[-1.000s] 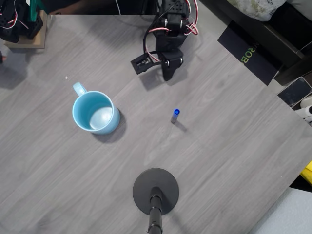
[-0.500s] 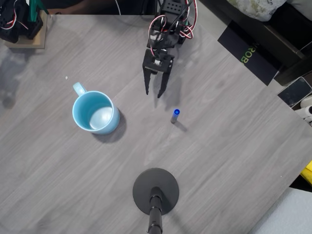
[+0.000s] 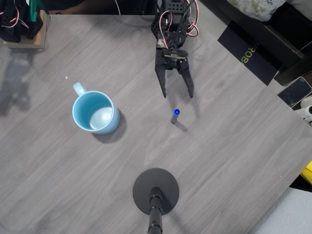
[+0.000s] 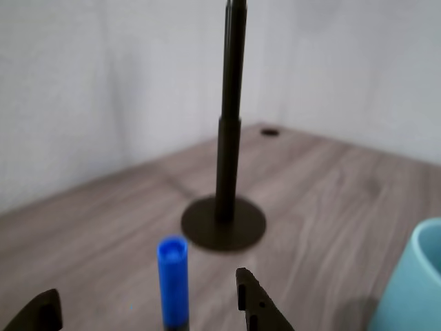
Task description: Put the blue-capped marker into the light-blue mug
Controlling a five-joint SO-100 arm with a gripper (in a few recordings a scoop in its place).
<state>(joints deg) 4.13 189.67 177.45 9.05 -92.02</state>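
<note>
While tool [image 3: 178, 94] gapes, blue-capped marker [image 3: 175, 115] stands upright.

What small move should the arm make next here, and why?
Probably ease forward until the open gripper straddles the blue-capped marker, then close. The marker stands upright just beyond the fingertips, apart from them, and in the wrist view it sits between the two fingers.
</note>
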